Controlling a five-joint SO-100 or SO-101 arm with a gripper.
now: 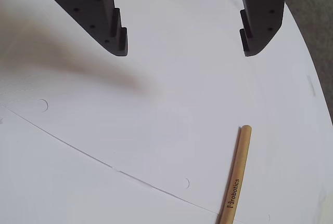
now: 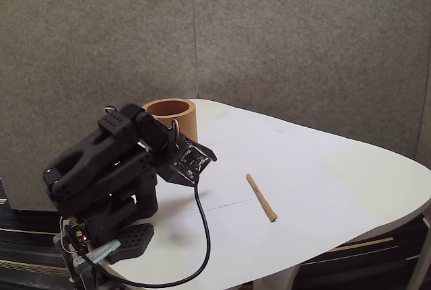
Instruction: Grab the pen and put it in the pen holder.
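Counter (image 2: 323, 162) is being kept bare around the pen (image 1: 237, 177); a black cable (image 2: 202, 236) is being trailed from the arm, off the pen's line. Fingers (image 1: 117, 37) are being held wide apart, empty, gripper (image 1: 184, 44) above the counter. Pen is lying flat, apart from them, toward the lower right in the wrist view; pen holder (image 2: 172, 116) is standing behind the arm.

An office or lab corner: grey fabric-covered partition panels (image 2: 283, 48) stand directly behind a rounded white table (image 2: 337, 175), dark striped carpet (image 2: 27, 236) lies below the table, and a black desktop robot arm (image 2: 108, 169) sits on the table.
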